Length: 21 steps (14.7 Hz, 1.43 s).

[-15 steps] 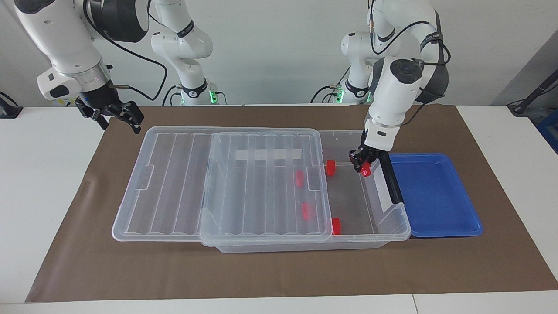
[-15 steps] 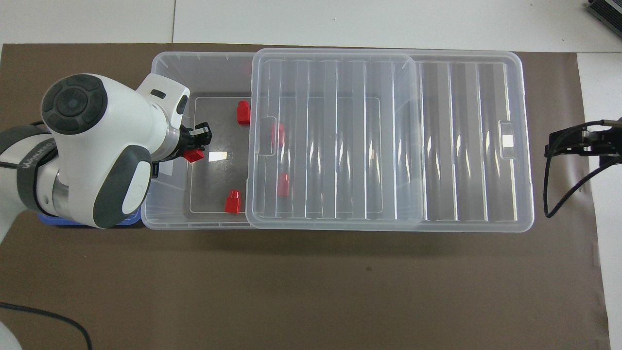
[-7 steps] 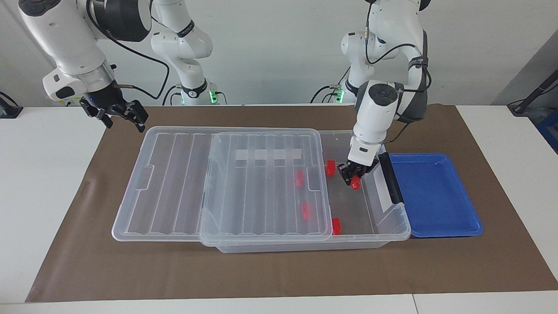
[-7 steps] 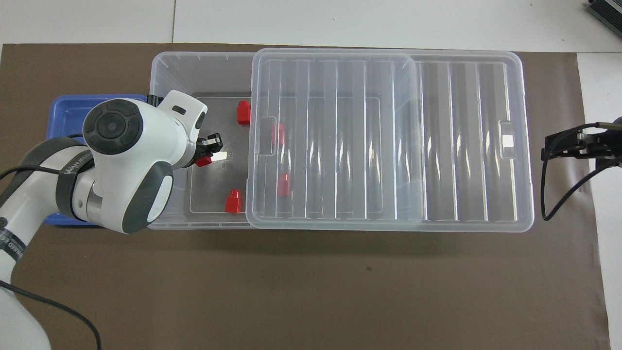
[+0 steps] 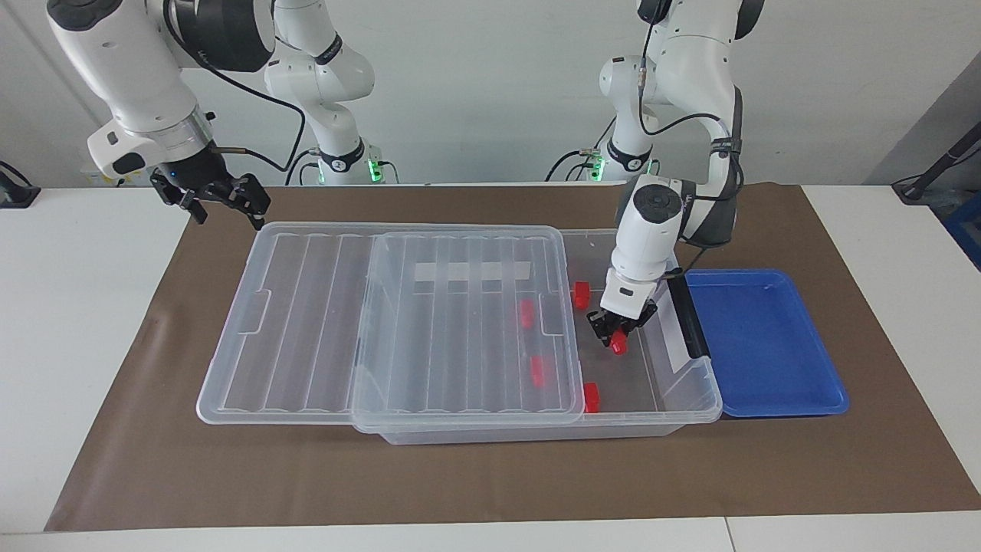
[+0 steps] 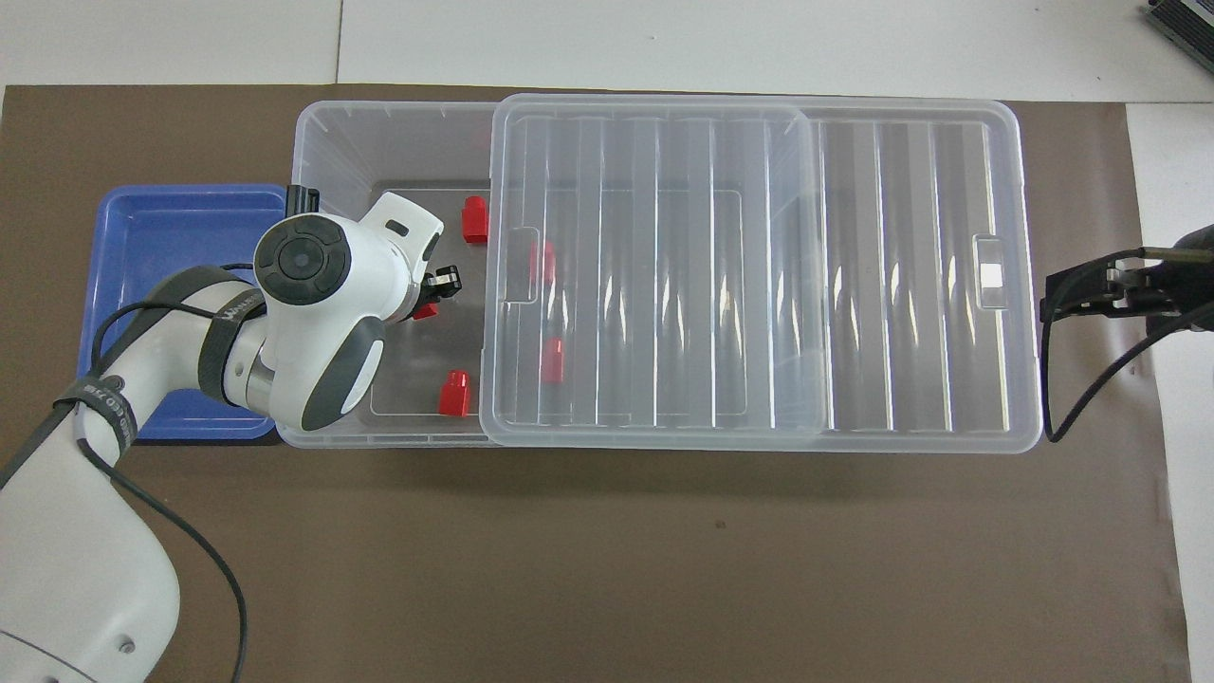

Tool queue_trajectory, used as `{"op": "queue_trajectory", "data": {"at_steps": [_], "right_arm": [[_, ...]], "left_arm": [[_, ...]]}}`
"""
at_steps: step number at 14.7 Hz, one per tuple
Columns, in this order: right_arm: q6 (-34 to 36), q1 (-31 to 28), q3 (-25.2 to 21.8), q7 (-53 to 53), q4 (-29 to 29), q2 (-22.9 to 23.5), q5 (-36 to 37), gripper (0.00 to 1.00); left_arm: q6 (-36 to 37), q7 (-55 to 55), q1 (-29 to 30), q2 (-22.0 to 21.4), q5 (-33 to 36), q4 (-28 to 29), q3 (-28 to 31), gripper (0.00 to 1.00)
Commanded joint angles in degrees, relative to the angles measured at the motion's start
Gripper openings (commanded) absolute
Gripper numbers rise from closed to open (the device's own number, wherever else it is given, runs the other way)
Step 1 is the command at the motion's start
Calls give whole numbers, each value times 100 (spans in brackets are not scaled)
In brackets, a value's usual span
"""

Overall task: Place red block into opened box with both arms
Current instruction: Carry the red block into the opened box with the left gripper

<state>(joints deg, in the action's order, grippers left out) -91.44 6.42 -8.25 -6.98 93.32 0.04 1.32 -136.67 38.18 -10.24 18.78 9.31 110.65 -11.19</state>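
As the left arm swung inward and dipped over the past second, its left pincer [image 5: 613, 335] carried the red block [image 5: 618, 343] from beside the black end handle [image 5: 687, 314] down into the uncovered end of the box [image 5: 693, 399], and it stayed clamped on that block, which hung low over the bin floor without yet resting there. The ribbed lid [image 5: 306, 322] remained slid toward the right arm's end of the desk, still covering most of the bin, with 4 other red blocks [image 5: 591, 397] already inside, 2 of them under the lid. The blue tray [image 5: 766, 345] beside the box lay empty. The right pincer [image 5: 224, 201] edged toward the lid's corner, its fingers spread and holding nothing. Judging by this, release of the last block looked close, with the lid probably next.
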Motion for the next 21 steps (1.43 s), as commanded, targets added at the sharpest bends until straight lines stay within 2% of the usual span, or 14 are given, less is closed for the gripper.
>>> {"op": "queue_trajectory", "data": {"at_steps": [1, 6, 8, 10, 11, 12, 13, 17, 21], "right_arm": [[99, -53, 25, 135, 19, -75, -9, 100], [161, -158, 60, 144, 19, -92, -18, 100], [187, -412, 357, 135, 28, -110, -18, 100], [196, -405, 385, 135, 28, -153, -18, 100], [240, -379, 368, 135, 28, -180, -18, 100], [249, -352, 350, 135, 37, -215, -27, 100], [249, -326, 333, 135, 54, -215, -27, 100], [249, -238, 271, 135, 55, -224, -36, 100], [240, -255, 280, 127, 55, -215, -97, 100]], "left_arm": [[-280, 102, -93, 108, 150, 44, 82, 0], [-369, 146, -101, 302, 413, 53, 100, 0], [-387, 146, -101, 311, 440, 53, 100, 0], [-395, 146, -101, 311, 449, 53, 100, 0], [-395, 146, -101, 311, 449, 53, 100, 14], [-395, 146, -101, 311, 449, 53, 100, 66], [-395, 146, -101, 311, 449, 44, 100, 100], [-63, 585, -128, 259, 449, -139, 109, 100], [649, 568, -66, -119, 440, -307, 100, 100]]}}
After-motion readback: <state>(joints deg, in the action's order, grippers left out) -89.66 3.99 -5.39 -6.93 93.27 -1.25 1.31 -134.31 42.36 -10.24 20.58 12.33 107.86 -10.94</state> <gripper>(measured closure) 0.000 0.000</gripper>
